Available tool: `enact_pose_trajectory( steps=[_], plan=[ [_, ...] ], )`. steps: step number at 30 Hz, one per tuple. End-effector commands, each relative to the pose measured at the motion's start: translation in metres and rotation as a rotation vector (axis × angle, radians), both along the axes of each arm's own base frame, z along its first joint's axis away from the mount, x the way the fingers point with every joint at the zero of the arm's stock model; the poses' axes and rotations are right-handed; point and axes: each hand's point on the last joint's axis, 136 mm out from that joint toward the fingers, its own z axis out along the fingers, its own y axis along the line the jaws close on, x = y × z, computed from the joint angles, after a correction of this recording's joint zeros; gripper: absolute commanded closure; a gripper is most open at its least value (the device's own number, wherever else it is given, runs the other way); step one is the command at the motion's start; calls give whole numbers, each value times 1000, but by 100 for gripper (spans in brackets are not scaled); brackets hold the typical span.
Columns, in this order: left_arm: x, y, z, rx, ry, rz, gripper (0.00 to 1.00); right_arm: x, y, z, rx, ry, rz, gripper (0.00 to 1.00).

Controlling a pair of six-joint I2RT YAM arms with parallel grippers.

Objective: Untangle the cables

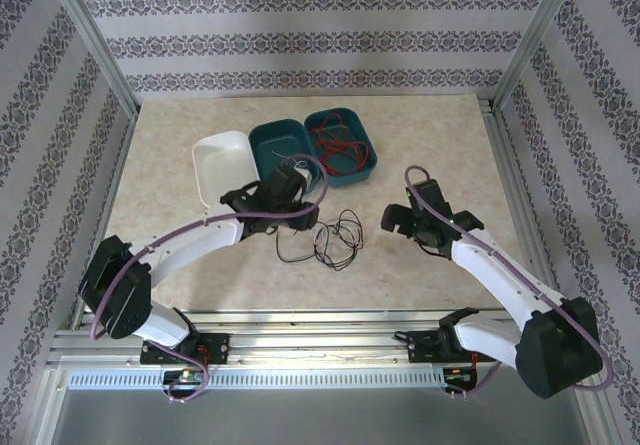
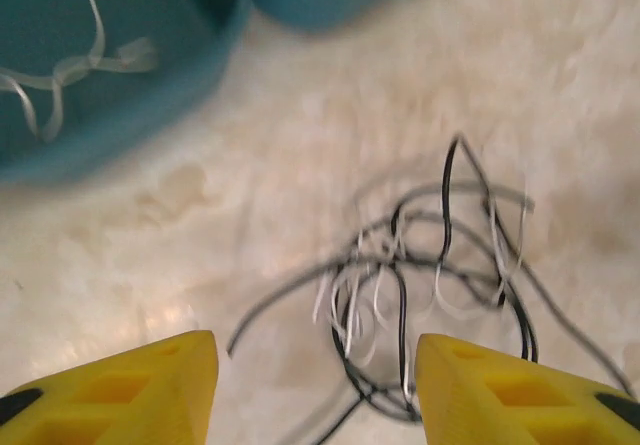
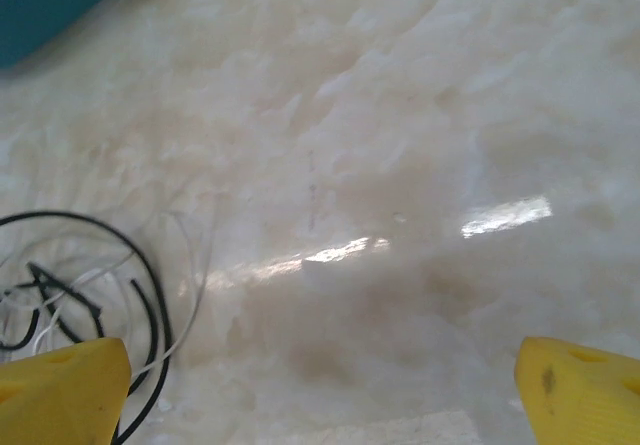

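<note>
Tangled cables (image 1: 335, 237) on counter (image 1: 450, 125).
Released left claw (image 2: 315, 365) above cables, likely aiming a pick; right claw (image 3: 320, 365) released beside them.

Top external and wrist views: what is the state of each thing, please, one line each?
left gripper, open, empty.
right gripper, open, empty.
black and white cables, tangled together on the table.
red cables, lying in the right teal bin.
white cable, lying in the left teal bin.
white tray, empty.
</note>
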Motion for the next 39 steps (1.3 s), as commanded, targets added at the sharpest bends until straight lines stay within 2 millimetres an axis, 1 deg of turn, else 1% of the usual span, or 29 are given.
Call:
enact_pose_trajectory(
  steps=[1, 4, 7, 8, 12, 19, 22, 31, 33, 36, 39],
  plan=[
    [-8, -11, 1, -82, -19, 34, 48, 4, 13, 12, -38, -5, 55, 2],
    [-14, -19, -18, -105, 7, 27, 51, 4, 27, 10, 3, 21, 68, 2],
    [-16, -31, -30, -165, 27, 17, 55, 4, 37, 5, 37, 45, 78, 2],
    [-14, -35, -34, -181, 29, 18, 57, 4, 39, 4, 43, 51, 80, 2],
    [-9, -42, -48, -168, 53, 19, 65, 4, 44, -2, 60, 73, 79, 2],
    [1, -43, -67, -115, 63, 43, 72, 3, 48, -10, 81, 89, 74, 2],
    [3, -45, -73, -103, 78, 41, 74, 5, 49, -10, 86, 90, 74, 2],
    [2, -47, -85, -88, 101, 37, 78, 6, 48, -13, 84, 98, 67, 2],
    [1, -46, -87, -81, 107, 37, 84, 6, 47, -13, 84, 96, 65, 2],
    [1, -46, -83, -86, 103, 36, 94, 6, 47, -13, 85, 92, 65, 2],
    [1, -47, -67, -92, 87, 24, 99, 6, 47, -11, 83, 85, 70, 2]
  ],
)
